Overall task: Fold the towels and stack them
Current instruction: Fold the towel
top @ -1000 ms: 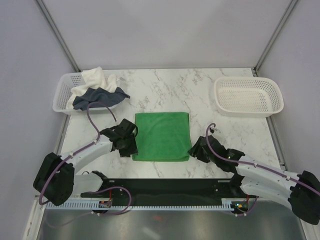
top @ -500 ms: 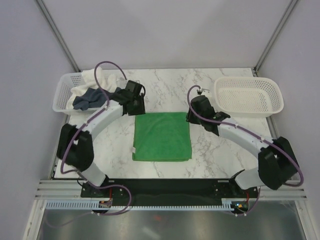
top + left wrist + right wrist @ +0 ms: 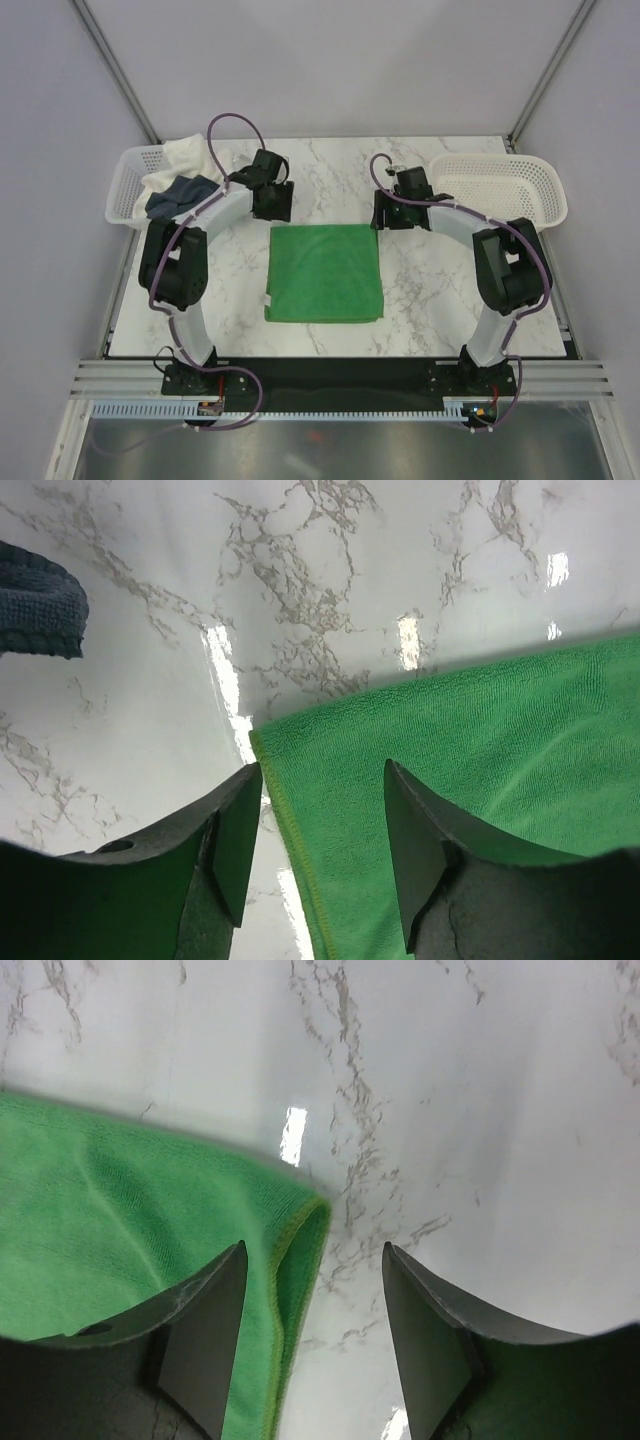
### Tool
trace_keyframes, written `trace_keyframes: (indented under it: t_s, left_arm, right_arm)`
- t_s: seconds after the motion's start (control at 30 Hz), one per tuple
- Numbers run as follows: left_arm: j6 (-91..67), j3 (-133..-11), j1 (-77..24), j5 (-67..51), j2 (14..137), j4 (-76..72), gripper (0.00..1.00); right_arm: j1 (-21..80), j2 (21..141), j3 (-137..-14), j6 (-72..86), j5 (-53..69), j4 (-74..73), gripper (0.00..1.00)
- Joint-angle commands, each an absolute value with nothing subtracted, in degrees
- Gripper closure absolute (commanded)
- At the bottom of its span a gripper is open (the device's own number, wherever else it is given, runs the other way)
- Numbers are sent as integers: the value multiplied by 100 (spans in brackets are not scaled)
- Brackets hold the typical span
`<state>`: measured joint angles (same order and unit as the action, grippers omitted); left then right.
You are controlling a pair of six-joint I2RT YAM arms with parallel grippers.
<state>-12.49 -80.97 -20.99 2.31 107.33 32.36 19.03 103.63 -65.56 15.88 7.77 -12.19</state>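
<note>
The step in hand looks like the fold of the green towel point(image 3: 323, 272), which lies flat with one far corner under each gripper. The next move calls for both to drop, pinch the hem and carry it toward the near edge together. The left gripper point(image 3: 318, 830) has its jaws apart and empty, a corner just below and between them; the right gripper point(image 3: 312, 1300) stands the same over the other corner, and I cannot tell whether either touches cloth.

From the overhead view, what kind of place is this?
Probably a lab robot test cell: plain grey walls box in a marble-look table, with a green towel and white mesh basket staged on it.
</note>
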Motion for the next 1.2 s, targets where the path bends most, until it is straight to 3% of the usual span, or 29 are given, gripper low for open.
trace_keyframes:
  t_s: [0.0,0.13,0.3,0.6,0.73,1.17]
  left_arm:
    - [-458,-8305,-1847,-498,10827,3059,40]
    - [-265,-8376,-1407,-1510,10951,3015,40]
    - [184,-8534,-1284,-1888,11214,3006,39]
    - [491,-8692,-923,-2601,11654,3093,42]
    - [632,-8745,-879,-2593,11724,3217,43]
    - [791,-8692,-853,-2883,11900,3410,52]
  right_arm:
    - [1697,10678,-7013,897,1904,-1089,35]
    - [1635,11240,-7444,493,2591,-1362,40]
    - [1495,11557,-7620,343,2759,-1406,44]
    - [1231,11847,-7708,123,3515,-1520,63]
    - [1213,11918,-7725,53,3674,-1599,55]
    - [1046,12006,-7910,-202,4157,-1933,48]
